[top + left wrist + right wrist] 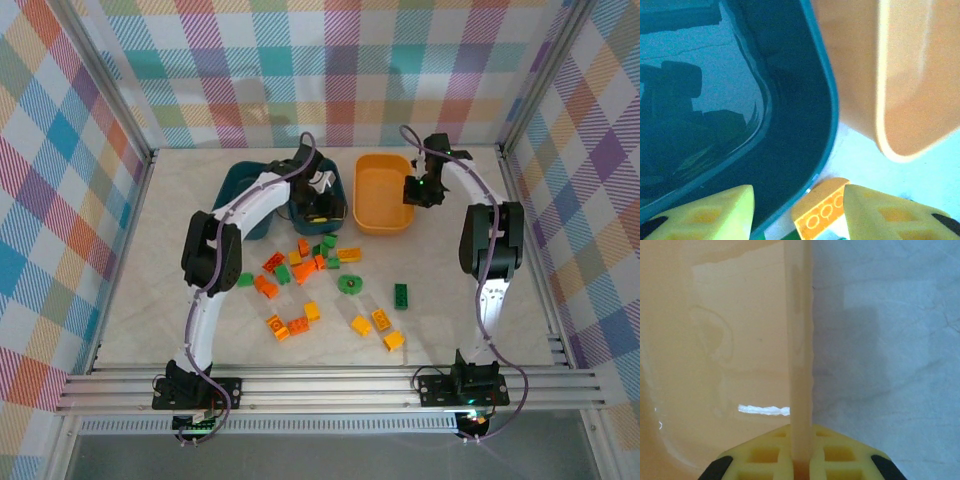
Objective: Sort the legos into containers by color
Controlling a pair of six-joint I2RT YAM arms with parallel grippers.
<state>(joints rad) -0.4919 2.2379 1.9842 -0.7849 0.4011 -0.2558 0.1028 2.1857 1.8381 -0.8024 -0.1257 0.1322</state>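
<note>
Several orange, yellow and green legos (pixel 305 272) lie scattered on the table in front of the tubs, among them a round green piece (pixel 349 284). My left gripper (pixel 318 207) (pixel 797 192) is open and straddles the near rim of the right teal tub (pixel 337 180) (pixel 790 125). An orange brick (pixel 822 215) lies on the table just outside that rim, well below the right finger (pixel 890 215). My right gripper (pixel 416 192) (pixel 801 440) is shut on the right wall of the orange-yellow tub (pixel 385 190) (pixel 800 340).
A second teal tub (pixel 237 188) stands left of the first, partly behind the left arm. A green brick (pixel 401 295) and yellow bricks (pixel 381 319) lie apart to the right. Metal frame rails and plaid walls close in the table.
</note>
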